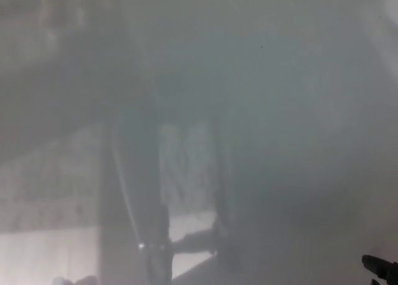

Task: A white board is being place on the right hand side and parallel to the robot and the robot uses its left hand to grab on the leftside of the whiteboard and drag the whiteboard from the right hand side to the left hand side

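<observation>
The whiteboard (pixel 280 111) fills almost the whole head view as a glossy grey-white surface close in front of the camera. Blurred reflections show on it: dark upright shapes and a pale floor. My right hand (pixel 380 269) shows only as black fingertips at the bottom right corner, in front of the board and apart from it as far as I can tell. My left hand does not show anywhere.
The reflection on the board shows dark vertical posts (pixel 143 198) and a bright floor strip (pixel 43 254) at the lower left. Nothing else of the room can be made out.
</observation>
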Motion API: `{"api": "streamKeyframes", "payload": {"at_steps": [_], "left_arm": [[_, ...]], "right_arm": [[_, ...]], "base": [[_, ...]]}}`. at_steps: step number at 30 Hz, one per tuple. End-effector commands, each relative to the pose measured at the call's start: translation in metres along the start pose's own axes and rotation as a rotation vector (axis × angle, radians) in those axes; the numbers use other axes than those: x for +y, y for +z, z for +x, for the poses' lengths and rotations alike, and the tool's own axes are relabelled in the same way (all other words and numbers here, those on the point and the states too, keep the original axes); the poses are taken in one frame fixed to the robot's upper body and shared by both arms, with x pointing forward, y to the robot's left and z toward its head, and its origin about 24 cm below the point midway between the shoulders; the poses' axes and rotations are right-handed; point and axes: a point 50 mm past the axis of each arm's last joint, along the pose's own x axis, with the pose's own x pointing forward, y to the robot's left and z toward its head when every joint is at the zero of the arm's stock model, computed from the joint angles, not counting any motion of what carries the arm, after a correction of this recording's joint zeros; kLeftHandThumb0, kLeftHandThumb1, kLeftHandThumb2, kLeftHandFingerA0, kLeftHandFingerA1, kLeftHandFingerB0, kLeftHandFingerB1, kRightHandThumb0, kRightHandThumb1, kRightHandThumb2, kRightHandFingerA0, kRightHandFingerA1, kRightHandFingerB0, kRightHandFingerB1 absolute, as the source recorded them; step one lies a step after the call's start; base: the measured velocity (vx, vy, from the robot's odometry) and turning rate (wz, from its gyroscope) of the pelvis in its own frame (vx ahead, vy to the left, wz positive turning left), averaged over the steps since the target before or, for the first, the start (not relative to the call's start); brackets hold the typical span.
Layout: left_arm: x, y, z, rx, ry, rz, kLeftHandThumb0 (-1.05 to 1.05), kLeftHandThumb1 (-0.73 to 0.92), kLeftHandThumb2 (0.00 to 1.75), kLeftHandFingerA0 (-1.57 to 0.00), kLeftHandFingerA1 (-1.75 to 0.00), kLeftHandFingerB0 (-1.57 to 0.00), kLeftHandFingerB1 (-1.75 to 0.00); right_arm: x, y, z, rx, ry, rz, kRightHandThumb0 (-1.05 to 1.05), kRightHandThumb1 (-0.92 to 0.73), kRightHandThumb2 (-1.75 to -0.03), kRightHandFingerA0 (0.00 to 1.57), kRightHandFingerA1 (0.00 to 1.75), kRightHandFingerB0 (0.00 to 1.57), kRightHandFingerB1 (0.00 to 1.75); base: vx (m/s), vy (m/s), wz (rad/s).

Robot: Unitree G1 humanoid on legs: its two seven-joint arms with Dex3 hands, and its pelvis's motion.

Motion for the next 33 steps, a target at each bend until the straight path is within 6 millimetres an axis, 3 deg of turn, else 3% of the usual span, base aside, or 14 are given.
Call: {"api": "streamKeyframes", "payload": {"at_steps": [1, 4, 9, 10, 11, 13, 14, 15, 17, 18, 23, 24, 27, 33], "left_arm": [[-0.001, -0.072, -0.016, 0.028, 0.191, -0.141, -0.56, 0.44, 0.73, 0.0, -0.07, 0.0, -0.06], [-0.009, -0.101, -0.019, 0.104, 0.247, -0.135, -0.31, 0.59, 0.65, 0.0, -0.11, 0.0, -0.01], [-0.02, -0.125, -0.017, 0.165, 0.271, -0.135, -0.34, 0.58, 0.72, -0.03, -0.21, 0.0, -0.04], [-0.023, -0.129, -0.014, 0.195, 0.283, -0.129, -0.3, 0.68, 0.6, 0.0, -0.23, 0.0, -0.09], [-0.025, -0.132, -0.012, 0.21, 0.29, -0.136, -0.3, 0.61, 0.73, -0.03, -0.25, 0.0, -0.05], [-0.029, -0.135, -0.009, 0.222, 0.285, -0.148, -0.26, 0.71, 0.61, 0.0, -0.19, 0.0, -0.06], [-0.03, -0.135, -0.007, 0.229, 0.285, -0.145, -0.26, 0.63, 0.74, -0.04, -0.24, 0.0, -0.04], [-0.031, -0.136, -0.005, 0.26, 0.286, -0.121, -0.28, 0.6, 0.77, -0.36, -0.48, 0.0, -0.07], [-0.032, -0.137, -0.003, 0.32, 0.276, -0.068, -0.29, 0.6, 0.77, -0.33, -0.46, 0.0, -0.08], [-0.033, -0.137, -0.003, 0.333, 0.261, -0.052, -0.24, 0.76, 0.62, -0.25, -0.31, 0.0, -0.09], [-0.034, -0.138, -0.001, 0.362, 0.26, -0.002, -0.26, 0.7, 0.76, -0.27, -0.4, 0.0, -0.06], [-0.034, -0.139, -0.002, 0.368, 0.262, 0.001, -0.25, 0.76, 0.63, -0.29, -0.32, 0.0, -0.11], [-0.034, -0.14, -0.002, 0.37, 0.259, -0.016, -0.25, 0.75, 0.62, -0.38, -0.34, 0.0, -0.1], [-0.034, -0.14, -0.002, 0.374, 0.26, 0.012, -0.27, 0.76, 0.62, -0.25, -0.31, 0.0, -0.11]], "right_arm": [[-0.006, -0.015, -0.014, 0.025, -0.006, 0.009, -0.3, -0.9, -0.66, 0.78, 0.57, 0.46, 0.35], [-0.008, -0.02, -0.017, 0.045, -0.012, -0.013, -0.3, -0.87, -0.67, 0.8, 0.56, 0.45, 0.34], [-0.01, -0.02, -0.018, 0.05, -0.017, -0.043, -0.31, -0.87, -0.67, 0.79, 0.55, 0.44, 0.34], [-0.01, -0.02, -0.017, 0.053, -0.016, -0.034, -0.31, -0.87, -0.67, 0.78, 0.55, 0.44, 0.34], [-0.01, -0.02, -0.017, 0.053, -0.016, -0.031, -0.31, -0.87, -0.67, 0.79, 0.55, 0.43, 0.33], [-0.01, -0.019, -0.016, 0.054, -0.018, -0.033, -0.31, -0.87, -0.67, 0.78, 0.55, 0.43, 0.33], [-0.01, -0.019, -0.016, 0.055, -0.02, -0.032, -0.32, -0.87, -0.67, 0.79, 0.55, 0.44, 0.34], [-0.01, -0.02, -0.016, 0.058, -0.023, -0.035, -0.31, -0.87, -0.67, 0.8, 0.55, 0.44, 0.34], [-0.011, -0.021, -0.017, 0.058, -0.024, -0.043, -0.3, -0.87, -0.67, 0.79, 0.55, 0.44, 0.33], [-0.011, -0.02, -0.017, 0.058, -0.024, -0.052, -0.3, -0.87, -0.67, 0.79, 0.53, 0.43, 0.33], [-0.011, -0.02, -0.018, 0.055, -0.025, -0.071, -0.29, -0.87, -0.67, 0.79, 0.54, 0.43, 0.33], [-0.011, -0.021, -0.018, 0.057, -0.024, -0.07, -0.3, -0.87, -0.67, 0.8, 0.54, 0.43, 0.33], [-0.01, -0.022, -0.019, 0.062, -0.024, -0.068, -0.29, -0.87, -0.67, 0.81, 0.53, 0.43, 0.33], [-0.01, -0.021, -0.018, 0.053, -0.021, -0.068, -0.29, -0.88, -0.67, 0.78, 0.55, 0.42, 0.33]], "base": [[0.0, 0.0, 0.0], [0.0, 0.0, 0.0], [0.0, 0.0, 0.0], [0.0, 0.0, 0.0], [0.0, 0.0, 0.0], [0.0, 0.0, 0.0], [0.0, 0.0, 0.0], [0.0, 0.0, 0.0], [0.0, 0.0, 0.0], [0.0, 0.0, 0.0], [0.0, 0.0, 0.0], [0.0, 0.0, 0.0], [0.0, 0.0, 0.0], [0.0, 0.0, 0.0]]}}
